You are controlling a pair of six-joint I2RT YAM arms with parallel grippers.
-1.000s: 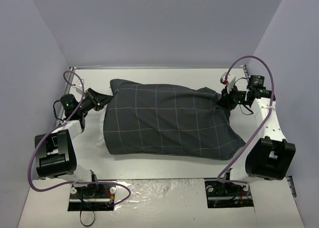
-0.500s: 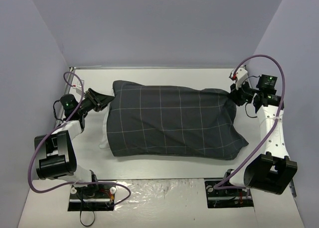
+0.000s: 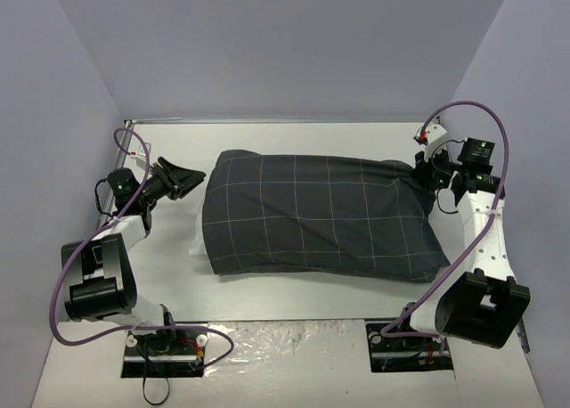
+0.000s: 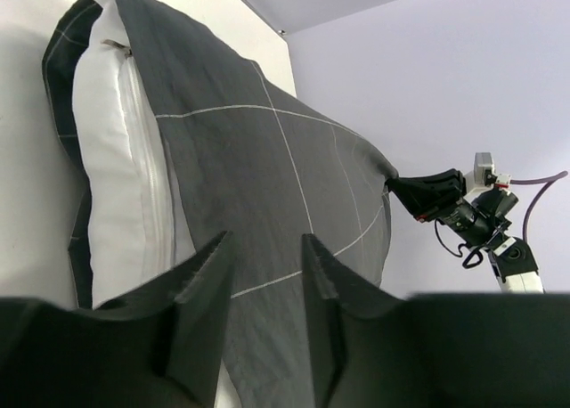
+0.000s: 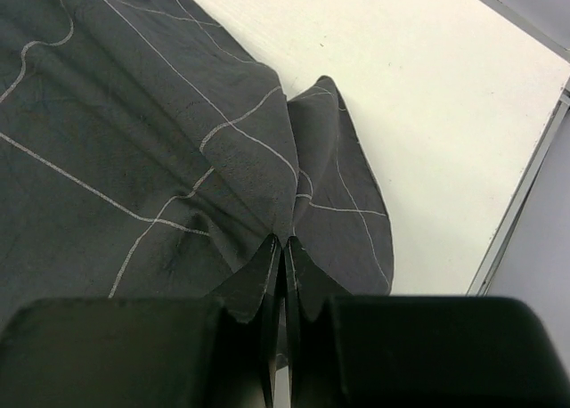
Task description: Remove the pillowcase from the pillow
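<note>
Since my left hand (image 3: 185,176) let go and hangs open beside the pillow (image 4: 116,159), my right hand (image 5: 283,248), clenched on a far corner of the pillowcase (image 3: 321,216), has dragged both rightward along the bench (image 3: 294,141), so little has come free. Only the pillow's white end shows; the rest is hidden inside.

White table (image 3: 294,139) boxed in on three sides by plain lilac.
A back wall (image 3: 285,43), a left wall (image 3: 44,123) and a right wall (image 3: 530,69) rise straight from the tabletop. A thin metal rail (image 3: 267,120) lines its far edge, and soft, even light casts only faint shadows.
</note>
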